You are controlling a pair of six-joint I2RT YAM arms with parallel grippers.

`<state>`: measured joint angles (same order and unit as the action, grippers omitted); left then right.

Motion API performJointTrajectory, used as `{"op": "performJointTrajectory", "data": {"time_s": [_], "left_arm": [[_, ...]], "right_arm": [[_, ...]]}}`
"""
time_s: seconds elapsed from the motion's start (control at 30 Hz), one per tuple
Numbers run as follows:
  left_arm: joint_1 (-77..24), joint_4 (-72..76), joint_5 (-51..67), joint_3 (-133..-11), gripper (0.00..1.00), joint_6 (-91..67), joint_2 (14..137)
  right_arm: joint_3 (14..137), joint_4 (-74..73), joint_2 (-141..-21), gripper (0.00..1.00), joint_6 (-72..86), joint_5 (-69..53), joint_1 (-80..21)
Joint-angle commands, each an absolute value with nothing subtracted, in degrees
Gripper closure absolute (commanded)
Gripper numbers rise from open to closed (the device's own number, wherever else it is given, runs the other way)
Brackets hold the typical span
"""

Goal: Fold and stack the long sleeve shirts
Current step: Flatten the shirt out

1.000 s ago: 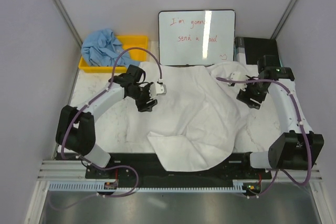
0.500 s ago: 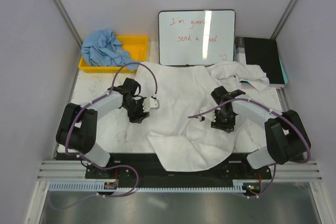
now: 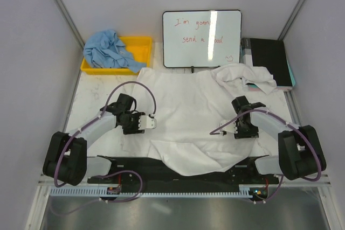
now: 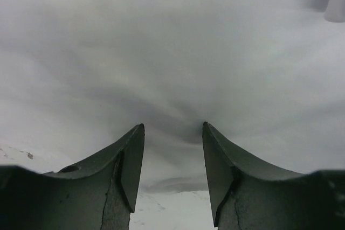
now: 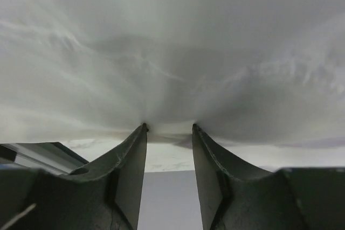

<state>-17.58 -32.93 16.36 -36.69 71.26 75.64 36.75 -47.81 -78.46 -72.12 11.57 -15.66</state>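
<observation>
moved: both arms have pulled back toward their bases since a second ago. The right one was up by the crumpled sleeve and has come down to the cloth, and the white shirt (image 3: 186, 106) now lies flatter and wider.
left gripper (image 3: 151, 123): jaws about halfway closed. Its wrist view shows creases running into the gap, so I read it as sitting open over the white shirt's left edge.
right gripper (image 3: 229, 130): same deal, part open over the shirt's right side, not gripping it. Wrinkles fan out from its fingertips, so the cloth looks taut there.
where the shirt is: stretched between the two claws and spreading away from them to the far side. Its rounded near edge droops over the table (image 3: 97, 92) front, behind both claws.
blue shirt (image 3: 107, 51): wadded up well beyond the left claw, half in the yellow bin (image 3: 141, 44), untouched.
handling: light, floppy, zero stiffness. It'll sag and wrinkle wherever it isn't held, so drag it slowly. Not fragile, not slippery.
where to grab: edges or seams, two spread points at once. The shoulders or hem corners look best to me.
orientation: my guess is the body's long axis runs near to far, away from the claws toward the whiteboard (image 3: 202, 39). One sleeve is heaped just beyond the right claw. Can't tell collar end from hem.
progress: still flattening, no fold made yet.
</observation>
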Motion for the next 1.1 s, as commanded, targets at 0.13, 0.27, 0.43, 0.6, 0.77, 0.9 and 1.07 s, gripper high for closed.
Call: {"op": "performJointTrajectory", "data": {"time_s": [0.13, 0.27, 0.43, 0.6, 0.77, 0.9, 1.07], "left_arm": [[-16.6, -52.3, 23.7, -44.3, 0.41, 74.7, 68.6], [-16.7, -45.3, 24.4, -56.3, 0.39, 64.3, 79.9], [-16.6, -36.0, 19.9, -66.5, 0.39, 54.7, 94.6], [-15.8, -33.5, 14.6, -71.4, 0.43, 52.9, 104.9], [-12.3, -33.8, 12.6, -65.1, 0.44, 56.8, 103.4], [-11.0, -34.0, 12.0, -56.6, 0.44, 59.8, 97.6], [-10.5, -34.8, 12.5, -51.9, 0.43, 62.1, 93.0]], "right_arm": [[57.0, -59.7, -75.5, 0.48, -74.4, 0.5, -13.1], [66.7, -60.0, -83.6, 0.46, -62.5, -6.2, -13.4], [72.3, -54.0, -94.4, 0.47, -52.5, -6.7, -14.9], [71.8, -48.9, -100.2, 0.48, -47.8, -2.9, -18.4], [68.5, -47.5, -103.1, 0.49, -48.2, -2.4, -19.9], [63.4, -48.8, -101.8, 0.49, -48.4, -3.7, -21.5], [59.8, -53.8, -98.9, 0.51, -49.0, -7.9, -23.7]]}}
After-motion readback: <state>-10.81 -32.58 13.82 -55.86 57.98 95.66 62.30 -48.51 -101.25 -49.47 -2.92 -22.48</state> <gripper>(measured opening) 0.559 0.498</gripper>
